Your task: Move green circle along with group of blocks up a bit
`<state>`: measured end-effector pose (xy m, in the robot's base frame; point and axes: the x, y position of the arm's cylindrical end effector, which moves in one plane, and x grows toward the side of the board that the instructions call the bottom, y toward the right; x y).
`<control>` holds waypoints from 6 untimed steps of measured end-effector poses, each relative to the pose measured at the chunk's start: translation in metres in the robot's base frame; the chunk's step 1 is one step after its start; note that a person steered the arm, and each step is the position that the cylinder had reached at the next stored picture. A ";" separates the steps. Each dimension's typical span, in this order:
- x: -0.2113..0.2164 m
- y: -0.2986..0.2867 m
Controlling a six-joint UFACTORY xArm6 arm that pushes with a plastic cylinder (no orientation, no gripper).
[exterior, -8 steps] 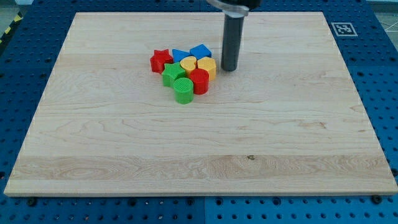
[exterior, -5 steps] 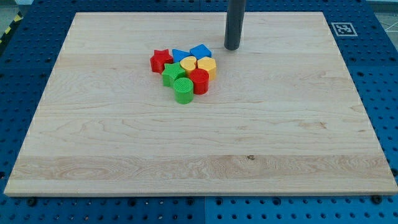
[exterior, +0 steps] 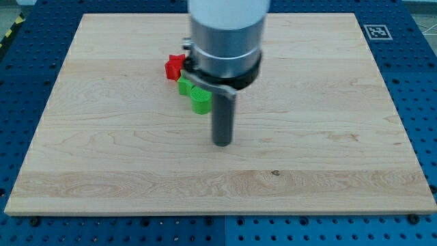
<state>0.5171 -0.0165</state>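
The green circle [exterior: 201, 102] lies at the lower edge of a tight group of blocks on the wooden board [exterior: 102, 150]. A green block [exterior: 184, 87] and a red star [exterior: 174, 66] show to its upper left. The arm's grey body [exterior: 225, 37] hides the rest of the group. My tip [exterior: 222, 142] rests on the board below and a little right of the green circle, apart from it.
A black-and-white marker tag [exterior: 377, 31] sits off the board's top right corner. The board lies on a blue perforated table [exterior: 423, 102].
My tip has moved from above and right of the group down to below it. The arm now covers most of the blocks. The visible blocks have not moved.
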 end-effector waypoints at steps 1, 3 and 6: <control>-0.007 -0.013; -0.033 -0.008; -0.054 -0.008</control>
<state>0.4630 -0.0244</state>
